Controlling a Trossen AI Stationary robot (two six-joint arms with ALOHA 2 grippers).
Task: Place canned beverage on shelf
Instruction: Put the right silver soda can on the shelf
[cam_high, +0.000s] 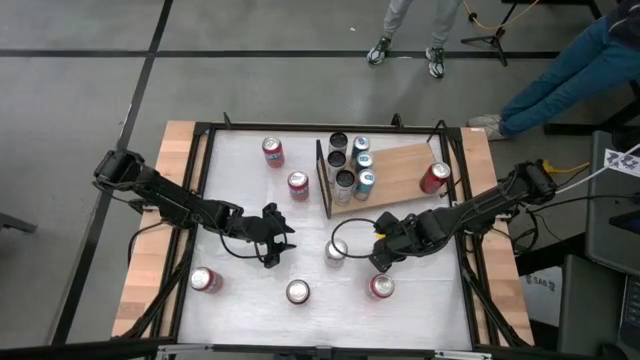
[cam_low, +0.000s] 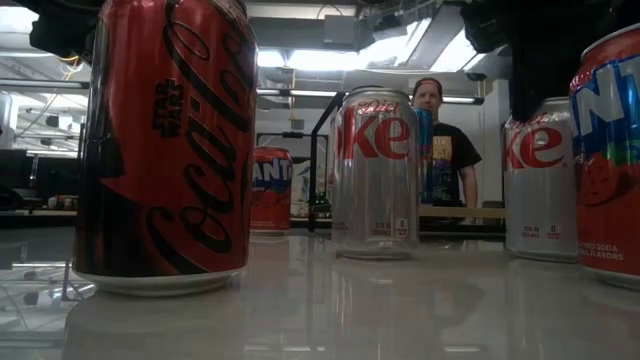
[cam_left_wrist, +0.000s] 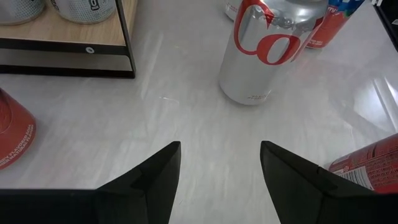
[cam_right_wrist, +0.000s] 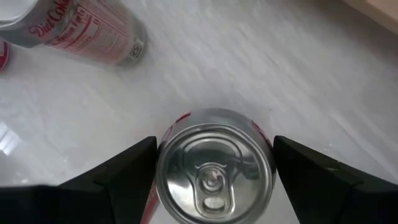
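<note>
Spreading beneath everything is the white surface (cam_high: 250, 190), framed in black. Next in size is the shelf (cam_high: 400, 172), a light wooden board with a thin black upright at one end, lying at the far right of the surface; every place below is given relative to it.

On the shelf, beside its black upright, six cans (cam_high: 352, 166) stand in a tight cluster, and a red can (cam_high: 435, 177) stands alone at its opposite end. Just off the upright end, on the surface, stand two more red cans (cam_high: 298, 185), one nearer the shelf than the other.

The right arm reaches in past the shelf's right end, and the right pincer (cam_high: 381, 262) sits in front of the shelf, toward the near edge. Its fingers (cam_right_wrist: 118, 174) stand wide apart on either side of an upright silver can (cam_right_wrist: 214, 168), seen top-down with its pull tab showing; a gap remains on each side, so the can is straddled, not gripped.

The left pincer (cam_high: 272, 246) hangs well to the left of the shelf's front, half open and holding nothing. Ahead of its fingers (cam_left_wrist: 155, 177) stands a silver cola can (cam_high: 336, 252), between the two pincers and in front of the shelf.

Two further red cans (cam_high: 205, 280) rest nearer the front edge of the surface, far from the shelf.
</note>
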